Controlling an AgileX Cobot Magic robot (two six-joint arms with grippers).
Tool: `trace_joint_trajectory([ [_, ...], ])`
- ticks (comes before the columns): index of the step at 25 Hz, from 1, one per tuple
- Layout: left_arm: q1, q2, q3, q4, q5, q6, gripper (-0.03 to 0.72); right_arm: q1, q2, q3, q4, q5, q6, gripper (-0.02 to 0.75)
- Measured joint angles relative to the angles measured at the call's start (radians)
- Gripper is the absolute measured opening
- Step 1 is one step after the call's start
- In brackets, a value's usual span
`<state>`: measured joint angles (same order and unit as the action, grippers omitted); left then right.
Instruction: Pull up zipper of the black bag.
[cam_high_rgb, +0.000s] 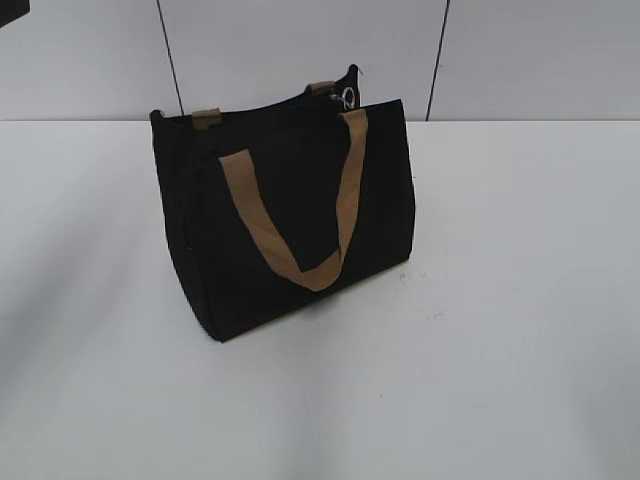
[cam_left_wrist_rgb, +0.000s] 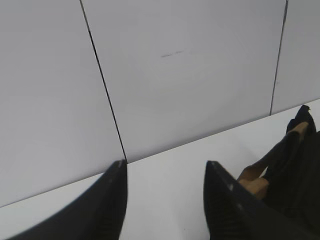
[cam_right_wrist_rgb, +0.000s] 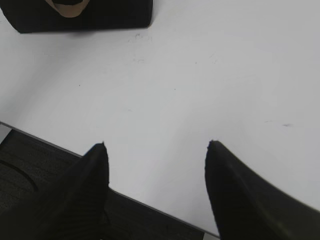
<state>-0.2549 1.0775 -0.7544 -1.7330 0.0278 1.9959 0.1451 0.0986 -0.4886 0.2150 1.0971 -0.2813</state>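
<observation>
White table (cam_high_rgb: 520, 330): black bag (cam_high_rgb: 290, 230) upright, apart from left pincer (cam_left_wrist_rgb: 165, 167), right pincer (cam_right_wrist_rgb: 156, 145); both agape, empty.

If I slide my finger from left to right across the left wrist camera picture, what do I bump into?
Left finger of the left gripper → its right finger → tan handle → black bag, at the right edge.

Even, bright, slightly bluish light throughout, with a soft shadow lower left of the bag (cam_high_rgb: 285, 215) and blurred fingers (cam_left_wrist_rgb: 107, 210) at both wrist frames' bottom edges.
</observation>
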Motion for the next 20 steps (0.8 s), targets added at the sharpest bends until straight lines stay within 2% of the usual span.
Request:
trace_joint_trajectory([
  [12,0.0,0.0,0.014,0.02,0.054,-0.017,0.375,0.0,0.0,0.0,0.002,0.001,0.002,0.473],
  [13,0.001,-0.001,0.015,0.084,0.06,-0.071,0.375,0.0,0.0,0.0,0.002,0.001,0.002,0.473],
  [15,0.001,-0.001,0.015,0.323,0.115,-0.263,0.375,0.0,0.0,0.0,0.002,0.001,0.002,0.473],
  [20,0.001,-0.001,0.004,1.011,0.273,-1.012,0.375,0.0,0.0,0.0,0.002,0.001,0.002,0.473],
])
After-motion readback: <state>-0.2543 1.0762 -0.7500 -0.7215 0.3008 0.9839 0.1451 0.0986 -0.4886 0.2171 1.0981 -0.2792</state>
